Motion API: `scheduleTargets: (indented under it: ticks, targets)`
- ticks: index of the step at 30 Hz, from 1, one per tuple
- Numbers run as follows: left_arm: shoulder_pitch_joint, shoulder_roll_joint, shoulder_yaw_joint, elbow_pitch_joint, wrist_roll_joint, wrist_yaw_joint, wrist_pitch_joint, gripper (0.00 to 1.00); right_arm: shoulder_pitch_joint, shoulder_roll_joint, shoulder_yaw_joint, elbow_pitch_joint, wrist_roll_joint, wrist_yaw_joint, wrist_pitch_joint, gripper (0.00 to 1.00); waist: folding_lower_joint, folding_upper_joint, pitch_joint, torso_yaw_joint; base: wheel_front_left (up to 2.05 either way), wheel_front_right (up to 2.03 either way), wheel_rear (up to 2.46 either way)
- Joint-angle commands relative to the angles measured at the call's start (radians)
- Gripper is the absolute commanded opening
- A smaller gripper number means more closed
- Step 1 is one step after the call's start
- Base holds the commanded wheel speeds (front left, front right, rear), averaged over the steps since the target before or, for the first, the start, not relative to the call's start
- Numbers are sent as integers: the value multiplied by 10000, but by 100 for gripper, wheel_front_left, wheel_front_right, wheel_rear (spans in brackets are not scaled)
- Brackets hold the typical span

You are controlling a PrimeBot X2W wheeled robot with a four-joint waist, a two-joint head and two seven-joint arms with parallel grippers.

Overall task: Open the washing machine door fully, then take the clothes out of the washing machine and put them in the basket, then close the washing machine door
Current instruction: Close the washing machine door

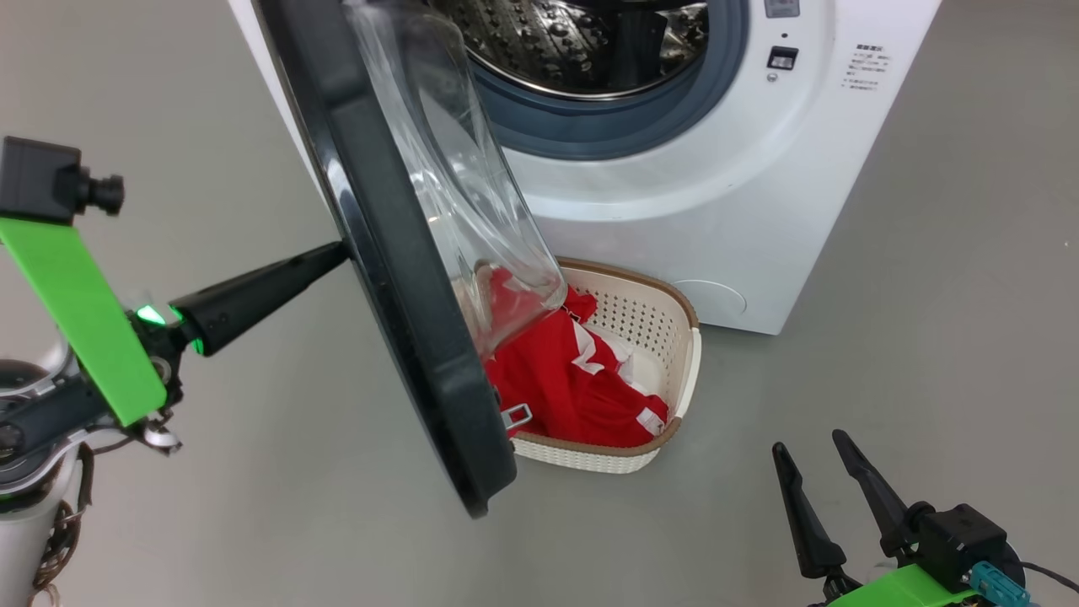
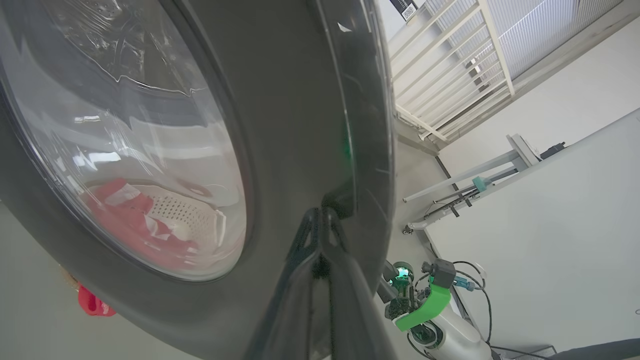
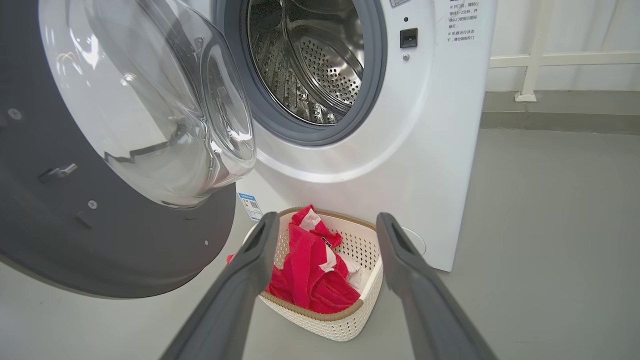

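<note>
The washing machine [image 1: 716,211] stands with its steel drum [image 1: 582,42] exposed and nothing red inside it. The washing machine door [image 1: 396,278] hangs partly open, its glass bowl [image 1: 455,185] over the basket. My left gripper [image 1: 337,251] is shut, its tip against the door's outer black face [image 2: 280,125], holding nothing. The clothes [image 1: 582,379] lie red in the basket [image 1: 666,329] at the machine's foot. My right gripper [image 1: 807,441] is open and empty at the lower right, well back from the basket [image 3: 345,325] and the clothes [image 3: 310,275].
Bare grey floor lies all around. A white railing [image 2: 450,65] and a pale wall stand to my right, with a metal stand [image 2: 475,185] beside them. A small blue sticker [image 3: 249,205] marks the machine's lower corner. The door's lower edge passes close over the basket rim.
</note>
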Motion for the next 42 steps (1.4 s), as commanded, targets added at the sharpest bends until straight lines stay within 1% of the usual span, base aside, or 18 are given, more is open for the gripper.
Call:
scheduleTargets:
  ticks: [1, 8, 13, 19, 21, 22, 23, 24, 26, 27, 28, 30, 31, 32, 33, 42]
  targets:
    - [-529, 357, 371, -254, 59, -71, -70, 0, -338, -7, 180, -266, 27, 73, -65, 100, 0, 0, 46, -68, 0, 0, 0]
    - [-612, 421, 228, -147, 51, -71, -510, 0, -425, -7, 135, -258, 92, 73, -65, 100, 0, 0, 109, -99, 0, 0, 0]
    - [-417, 432, 185, -5, 122, -71, -1065, 0, -395, -7, 115, -277, 149, 73, -65, 100, 0, 0, 51, 74, 0, 0, 0]
    - [178, 364, 146, 306, 155, -71, -1926, 0, -294, -7, 160, -255, 214, 73, -65, 100, 0, 0, -118, 344, 0, 0, 0]
    - [416, 342, 173, 449, 175, -71, -2285, 9, -283, -7, 183, -240, 220, 73, -65, 100, 0, 0, -171, 409, 0, 0, 0]
    - [557, 344, 177, 495, 191, -71, -2460, 16, -283, -7, 197, -235, 222, 73, -65, 100, 0, 0, -196, 432, 0, 0, 0]
    - [712, 336, 162, 542, 209, -71, -2630, 31, -265, -7, 190, -228, 230, 73, -65, 100, 0, 0, -247, 472, 0, 0, 0]
    - [884, 337, 171, 588, 206, -71, -2804, 38, -248, -7, 198, -225, 236, 73, -65, 100, 0, 0, -273, 493, 0, 0, 0]
    - [1227, 335, 187, 685, 188, -71, -3135, 43, -202, -7, 208, -223, 239, 73, -65, 100, 0, 0, -342, 555, 0, 0, 0]
    - [1399, 327, 210, 745, 165, -71, -3307, 49, -182, -7, 213, -223, 237, 73, -65, 100, 0, 0, -365, 584, 0, 0, 0]
    - [1567, 307, 234, 813, 128, -71, -3469, 59, -162, -7, 212, -220, 236, 73, -65, 100, 0, 0, -390, 615, 0, 0, 0]
    - [1894, 236, 298, 961, 38, -71, -3794, 66, -133, -7, 205, -213, 231, 73, -65, 100, 0, 0, -430, 684, 0, 0, 0]
    - [2062, 208, 334, 1067, 14, -71, -3959, 77, -115, -7, 217, -202, 231, 73, -65, 100, 0, 0, -459, 709, 0, 0, 0]
    - [2231, 200, 344, 1171, 32, -71, -4113, 99, -104, -7, 237, -191, 231, 73, -65, 100, 0, 0, -475, 727, 0, 0, 0]
    - [2231, 200, 344, 1171, 32, -71, -4113, 99, -104, -7, 237, -191, 231, 73, -65, 100, 0, 0, -475, 727, 0, 0, 0]
    - [3491, -72, 261, 1983, 112, -71, -5438, 100, -8, -7, 325, -138, 217, 73, -65, 100, 0, 0, -617, 892, 0, 0, 0]
